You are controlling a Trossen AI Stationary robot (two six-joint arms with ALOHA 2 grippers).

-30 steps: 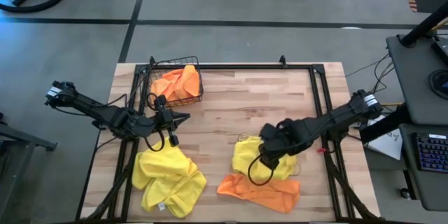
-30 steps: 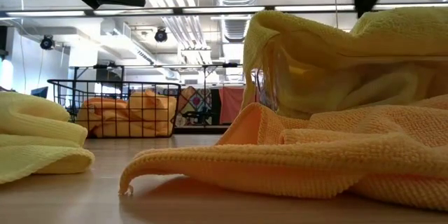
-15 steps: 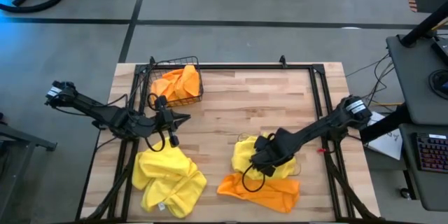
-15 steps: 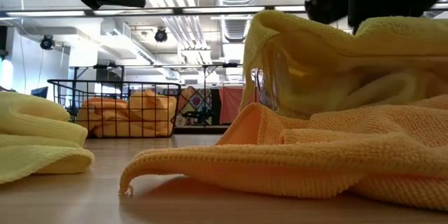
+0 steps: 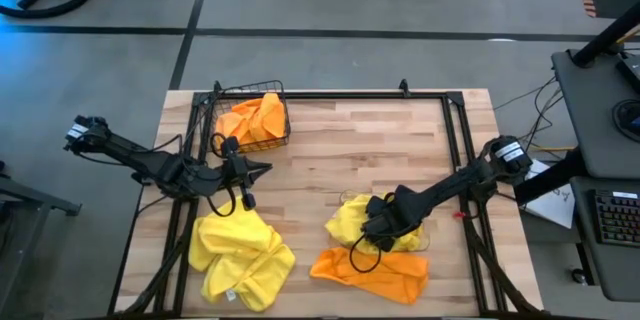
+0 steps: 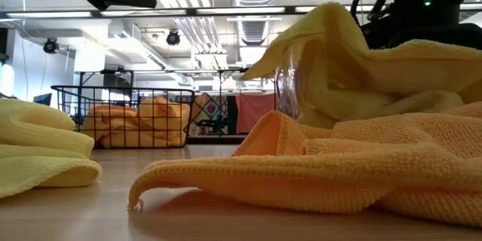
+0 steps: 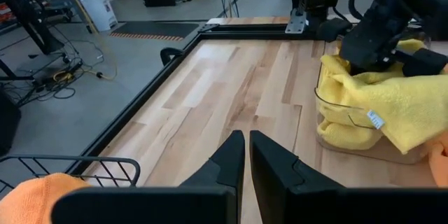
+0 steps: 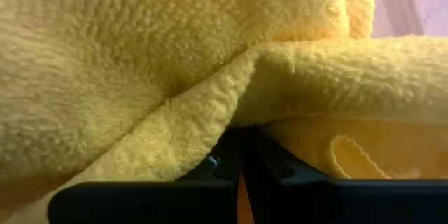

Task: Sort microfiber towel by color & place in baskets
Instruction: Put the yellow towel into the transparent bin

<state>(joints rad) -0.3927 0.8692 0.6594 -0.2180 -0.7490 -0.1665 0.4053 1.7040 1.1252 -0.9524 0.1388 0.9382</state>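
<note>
My left gripper (image 5: 262, 169) hangs over the left part of the wooden table (image 5: 340, 150), just in front of the wire basket (image 5: 250, 118). Its fingers (image 7: 231, 161) are pressed together with nothing between them. The wire basket stands at the far left corner of the table and holds orange towels (image 5: 255, 115), heaped up to its rim. Nearer the front edge, on the left, lies a loose pile of yellow towels (image 5: 238, 250), spread flat on the wood and apart from my left gripper.

Toward the right of the middle stands the clear bin (image 7: 350, 122), stuffed with yellow towels (image 5: 355, 222) that spill over its wall. My right gripper (image 5: 377, 228) is down in that bin, buried in the yellow cloth. In my right wrist view the yellow pile fills almost everything, and my fingers (image 8: 227, 159) sit close together beneath a fold of it; I cannot tell whether they are pinching the cloth or merely lying under it.

Just in front of the bin, touching its yellow overflow, an orange towel (image 5: 372, 267) lies crumpled on the table near the front edge. In the low view it stretches across the foreground, with the yellow heap (image 6: 361, 68) rising behind it.
</note>
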